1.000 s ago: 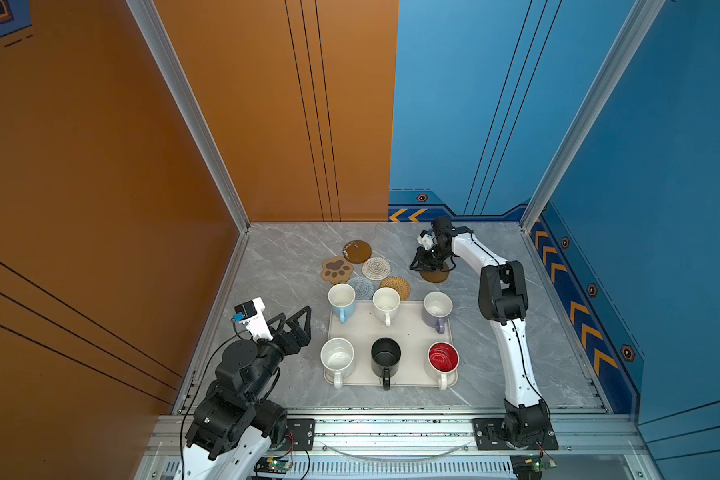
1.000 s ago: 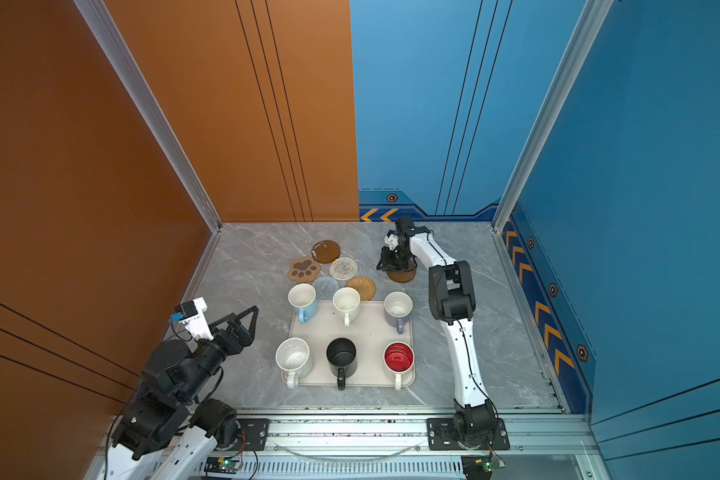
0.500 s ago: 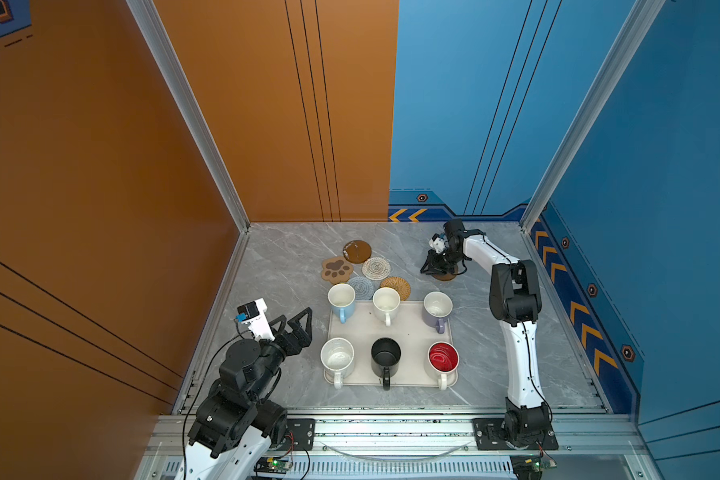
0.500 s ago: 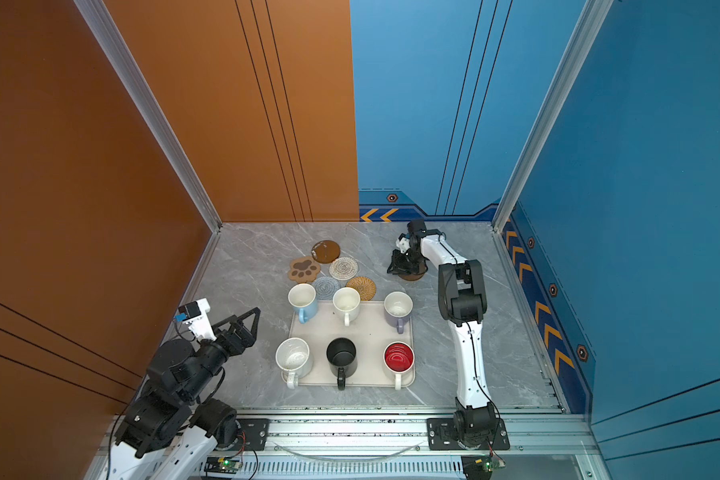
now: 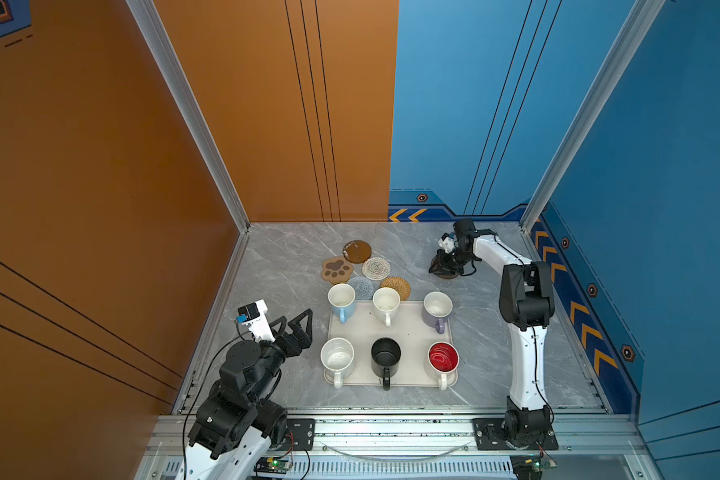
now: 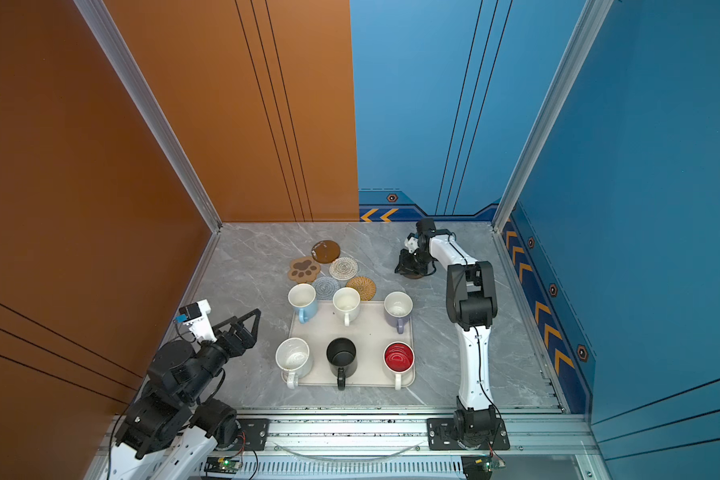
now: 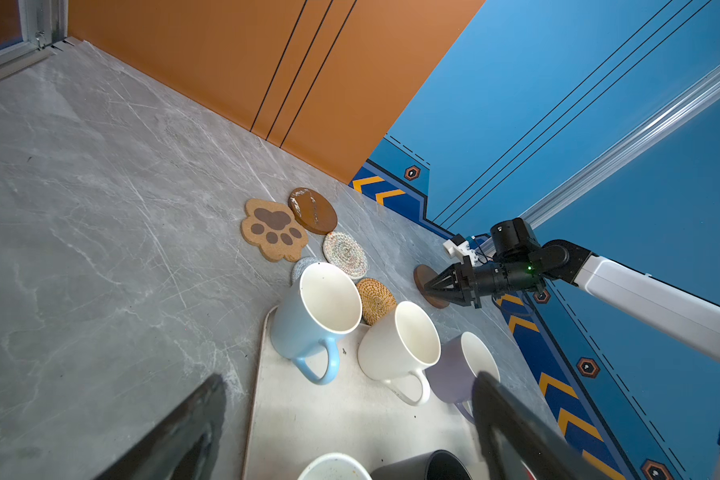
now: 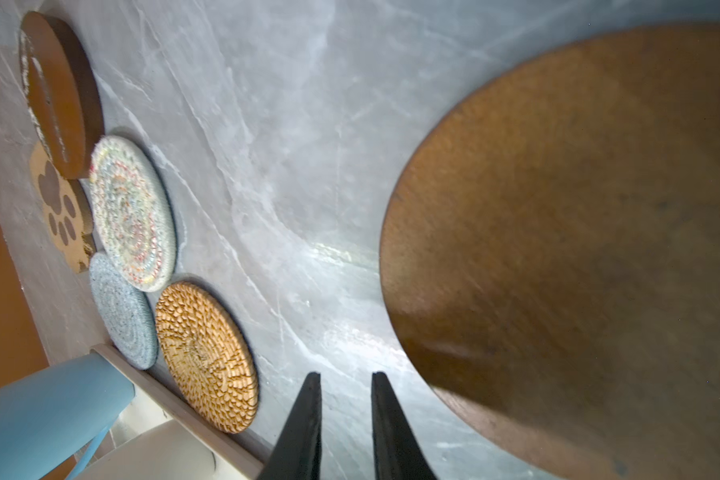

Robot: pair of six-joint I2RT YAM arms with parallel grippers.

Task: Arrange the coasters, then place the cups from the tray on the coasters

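Cream tray on grey table, six cups standing on it, left pincer spread wide beside tray, right pincer slightly parted, pinching nothing, five coasters clustered behind tray, brown disc flat just beside right pincer

Six cups, seemingly all on tray

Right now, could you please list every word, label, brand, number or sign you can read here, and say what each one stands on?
No words, brands or numbers can be read anywhere.
Sign: orange chevrons, on the blue wall band.
Sign: hexagon badges, same band; the mark inside is too small to read.
Sign: brown paw print, on the paw coaster.
The cups and tray show no print.
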